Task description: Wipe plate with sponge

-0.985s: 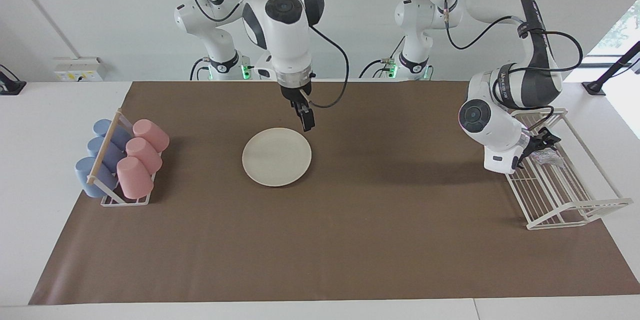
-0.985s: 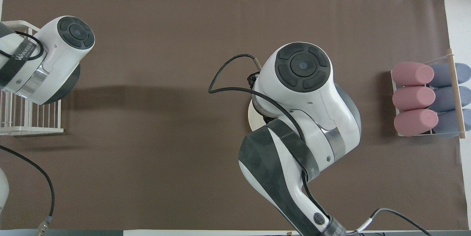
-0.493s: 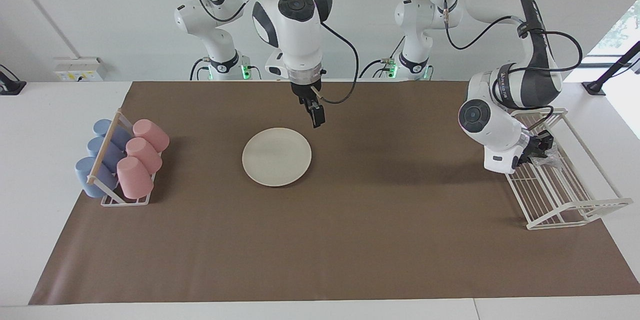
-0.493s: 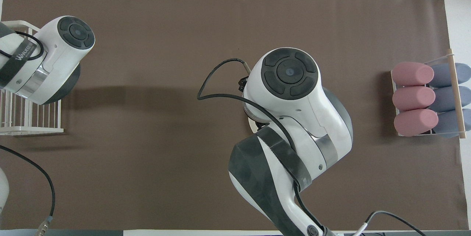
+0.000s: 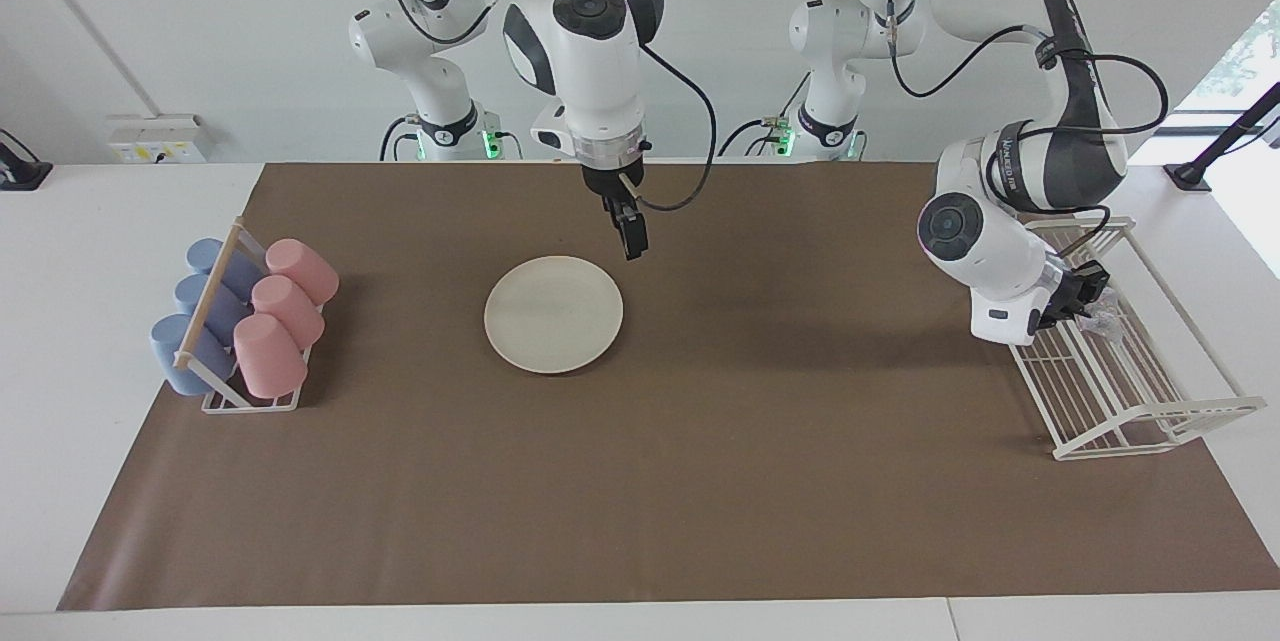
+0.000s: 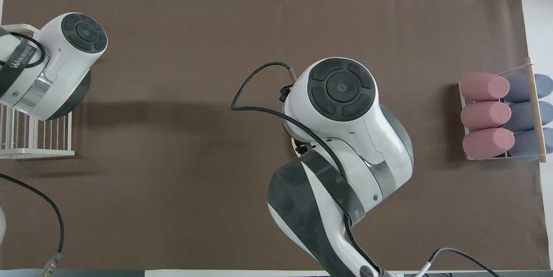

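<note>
A matt cream plate [image 5: 553,313] is lying on a smooth matt brown paper-like mat [image 5: 700,481]; beside the mat's end, a white wire rack [image 5: 1120,381] is holding a glittery sponge [image 5: 1103,320].

One piece of lettering shows: a word printed in white capitals along the dark band [image 6: 19,58] wrapped around the left arm [image 5: 1010,251] near its wrist. In the overhead view it seems to read "WANJEED", though the letters are small and slanted and the spelling is not certain. In the facing view the same band [image 5: 1008,173] carries the print turned on end, too small to make out. No other text, number or sign can be read
</note>
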{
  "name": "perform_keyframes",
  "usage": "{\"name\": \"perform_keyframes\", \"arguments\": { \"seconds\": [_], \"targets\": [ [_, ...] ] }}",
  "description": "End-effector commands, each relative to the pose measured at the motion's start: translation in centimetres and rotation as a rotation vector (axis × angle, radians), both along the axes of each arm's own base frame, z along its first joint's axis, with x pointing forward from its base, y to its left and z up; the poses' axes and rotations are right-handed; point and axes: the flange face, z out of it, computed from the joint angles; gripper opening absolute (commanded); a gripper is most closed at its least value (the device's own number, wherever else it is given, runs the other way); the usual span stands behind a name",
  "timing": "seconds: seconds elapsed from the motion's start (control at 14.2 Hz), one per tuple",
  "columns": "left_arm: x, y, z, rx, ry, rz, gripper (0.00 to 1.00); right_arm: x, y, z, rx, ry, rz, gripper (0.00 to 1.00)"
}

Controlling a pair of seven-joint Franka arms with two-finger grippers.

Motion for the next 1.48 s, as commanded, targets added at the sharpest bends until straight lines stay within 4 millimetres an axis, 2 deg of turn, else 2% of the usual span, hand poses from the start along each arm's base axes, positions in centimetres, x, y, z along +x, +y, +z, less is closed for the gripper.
{"name": "perform_keyframes", "arguments": {
  "seconds": [0.0,0.28,0.49,0.56,0.7,0.77,0.99,1.06,1.2,1.27,1.41],
  "targets": [
    [0.0,-1.3,4.4,-0.122,-0.043,0.088,0.0,0.1,0.5,0.3,0.033,-0.022,-0.075,1.0],
    [-0.6,-4.8,9.0,-0.343,-0.031,0.184,0.0,0.1,0.6,0.4,0.032,-0.028,-0.074,1.0],
    [-1.3,-6.2,11.5,-0.578,-0.017,0.229,0.0,0.2,2.8,0.3,0.047,-0.033,-0.074,1.0],
    [-1.7,-6.6,12.1,-0.657,-0.008,0.241,0.0,0.5,3.0,1.4,0.06,-0.047,-0.11,0.95],
    [-2.2,-6.4,13.2,-0.822,0.005,0.282,0.0,0.4,3.1,1.4,0.047,-0.043,-0.111,0.97],
    [-2.1,-5.7,13.4,-0.938,0.029,0.306,0.0,0.5,2.9,1.3,0.031,-0.056,-0.107,1.0],
    [-2.1,-4.0,14.7,-1.259,0.059,0.358,0.0,0.7,2.8,1.2,0.0,-0.083,-0.1,1.0],
    [-2.7,-3.6,15.5,-1.379,0.074,0.354,0.0,0.4,3.1,1.4,0.001,-0.08,-0.105,1.0],
    [-3.5,-4.6,14.8,-1.481,0.112,0.371,0.0,0.3,3.3,1.4,0.006,-0.077,-0.137,1.0],
    [-3.9,-5.4,13.6,-1.511,0.152,0.354,0.0,0.2,3.4,1.4,0.014,-0.069,-0.149,1.0],
    [-5.2,-5.7,11.9,-1.675,0.189,0.295,0.0,0.2,3.4,0.9,0.013,-0.064,-0.161,1.0]
  ]
}}
